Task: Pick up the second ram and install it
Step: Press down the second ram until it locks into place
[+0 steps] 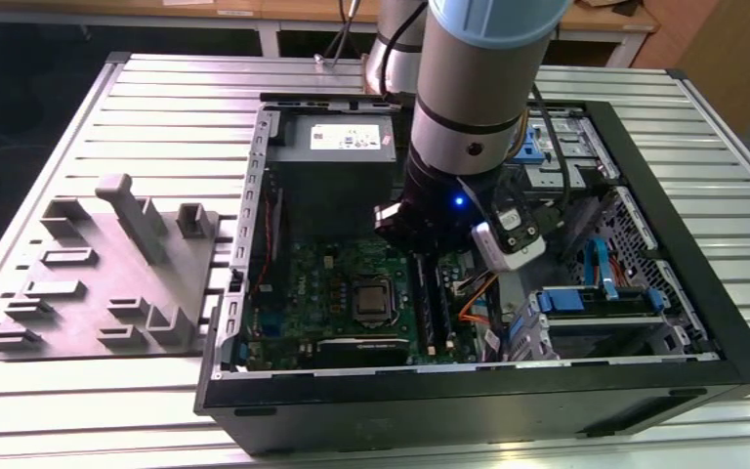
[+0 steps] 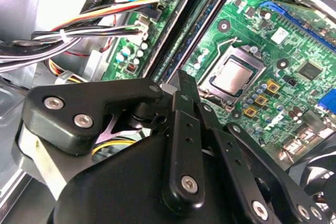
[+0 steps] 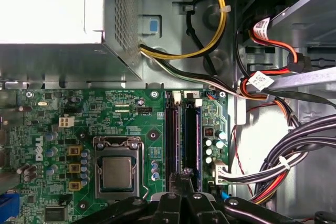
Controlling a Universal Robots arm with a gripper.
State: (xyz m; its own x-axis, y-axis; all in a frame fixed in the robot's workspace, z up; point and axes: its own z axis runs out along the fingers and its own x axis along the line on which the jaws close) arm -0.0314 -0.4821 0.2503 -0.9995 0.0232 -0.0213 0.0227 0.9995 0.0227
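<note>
Ribbed metal table (image 1: pixel 114 391), open black computer case (image 1: pixel 479 401): black claw (image 3: pixel 185 174) over memory slots.
Claw fingers are drawn together, gripping nothing visible. The thin, dark green-blue ram strip (image 3: pixel 197 140) appears to stand in its slot on the glossy green motherboard (image 3: pixel 131 119). Pressing it while tilted could flex the board.

Even room light outside, shadow inside the case

The ribbed counter (image 1: pixel 153 107) is evenly bright while the computer case (image 1: pixel 687 322) interior lies in shadow; in the first wrist view the power supply (image 3: pixel 47 3) washes out white, and the near pincer (image 2: pixel 181 103) is soft-focused.
</note>
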